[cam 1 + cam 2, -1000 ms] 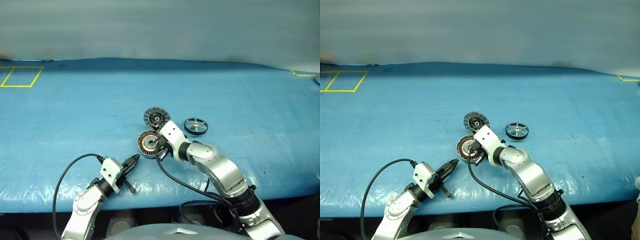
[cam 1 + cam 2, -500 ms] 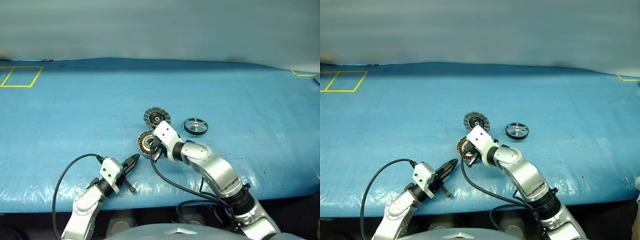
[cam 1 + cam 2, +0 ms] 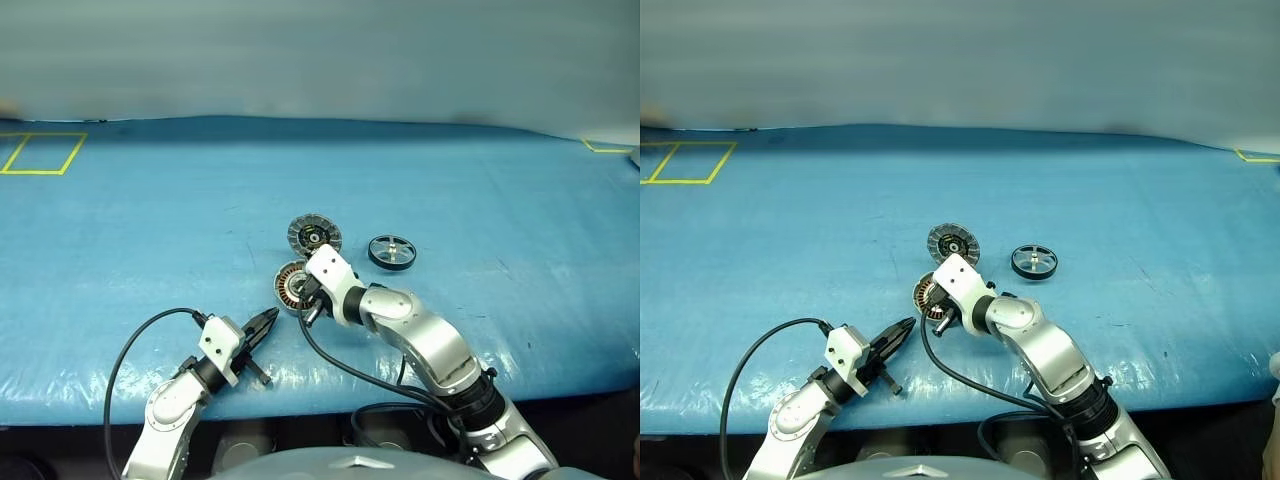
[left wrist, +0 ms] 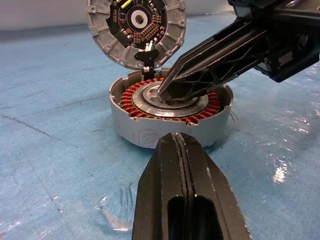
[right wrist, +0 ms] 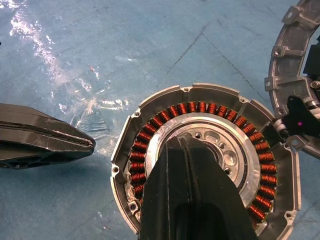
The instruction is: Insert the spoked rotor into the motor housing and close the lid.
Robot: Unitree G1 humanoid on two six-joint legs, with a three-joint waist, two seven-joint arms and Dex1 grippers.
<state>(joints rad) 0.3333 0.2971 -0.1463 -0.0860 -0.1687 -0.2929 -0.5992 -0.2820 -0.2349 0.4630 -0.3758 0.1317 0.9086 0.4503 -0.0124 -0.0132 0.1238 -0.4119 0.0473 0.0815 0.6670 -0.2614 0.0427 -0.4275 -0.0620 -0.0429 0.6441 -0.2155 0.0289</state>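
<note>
Right now the small dark spoked rotor (image 3: 391, 252), a black-rimmed wheel with a silvery hub, is lying flat on the blue-covered desk (image 3: 150, 220), apart from the other parts and not yet inserted. One shallow silver-grey motor housing (image 4: 170, 112) with copper windings is sitting open, and one round grey lid (image 4: 136, 27) is standing tilted up at its edge, inner face showing, probably to leave the cavity free. The right gripper (image 4: 167, 92), fingers clenched on nothing, is pressing its tip on the housing's silvery centre, seemingly steadying it. The left gripper (image 3: 265, 322), fingers also clenched and empty, is hovering near, pointing at the housing.
</note>
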